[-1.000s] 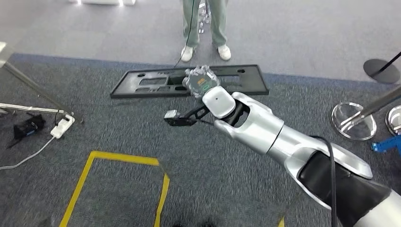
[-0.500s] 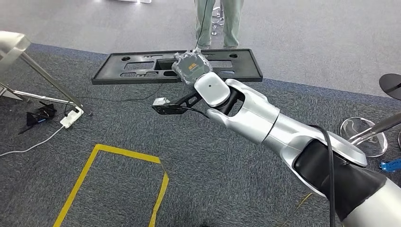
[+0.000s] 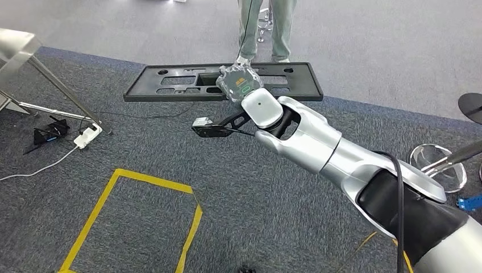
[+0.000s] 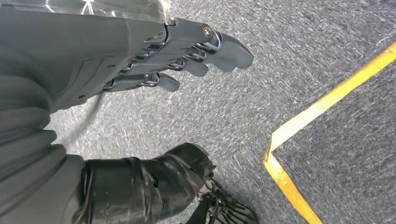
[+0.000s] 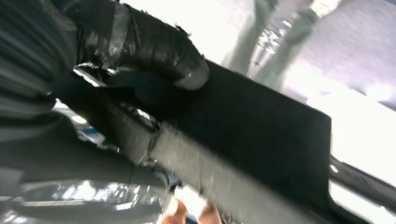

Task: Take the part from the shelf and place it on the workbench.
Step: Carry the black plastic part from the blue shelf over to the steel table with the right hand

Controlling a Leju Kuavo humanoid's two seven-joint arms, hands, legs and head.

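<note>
right robot hand (image 3: 239, 85) clamped on one long black part (image 3: 224, 83), carried level above the grey carpet (image 3: 170, 148), no desk in sight. left robot hand (image 4: 187, 60) hanging over the carpet, fingers loosely apart, holding nothing.

risks, as judged: gripped near the middle only, so a long part like this could tip or twist loose during a turn (grip details hidden behind the wrist); one person (image 3: 267, 25) standing just beyond its far edge, so a swing might clip the legs; one power strip (image 3: 86, 136) and cables on the floor, a possible trip hazard. two yellow tape outlines (image 3: 136, 222).
</note>
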